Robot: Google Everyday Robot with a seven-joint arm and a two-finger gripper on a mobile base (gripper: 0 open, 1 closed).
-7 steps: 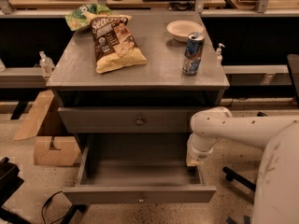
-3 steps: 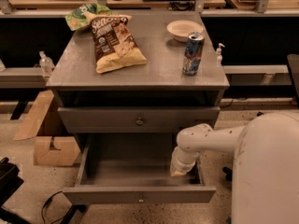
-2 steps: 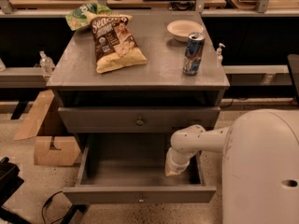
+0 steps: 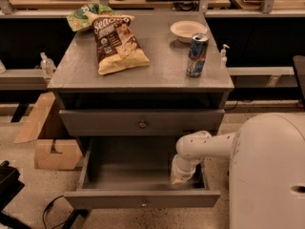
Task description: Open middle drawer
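Observation:
The grey cabinet [image 4: 143,75] stands in the middle of the camera view. Its top drawer [image 4: 95,123] is closed, with a small round knob [image 4: 142,124] at the centre of its front. The middle drawer [image 4: 143,198] below it is pulled out and empty. My white arm [image 4: 209,144] reaches in from the right, bends down, and puts the gripper [image 4: 181,177] inside the right part of the middle drawer, below and to the right of the knob. The gripper is not touching the top drawer.
On the cabinet top lie a brown chip bag [image 4: 116,42], a green bag [image 4: 88,13], a blue can [image 4: 197,55] and a white bowl [image 4: 188,30]. Cardboard boxes [image 4: 52,151] stand on the floor at left. My white base [image 4: 271,175] is at right.
My arm has swung left from beside the cabinet's right side, bringing the gripper over and down into the right part of the open middle drawer. The drawers have not moved.

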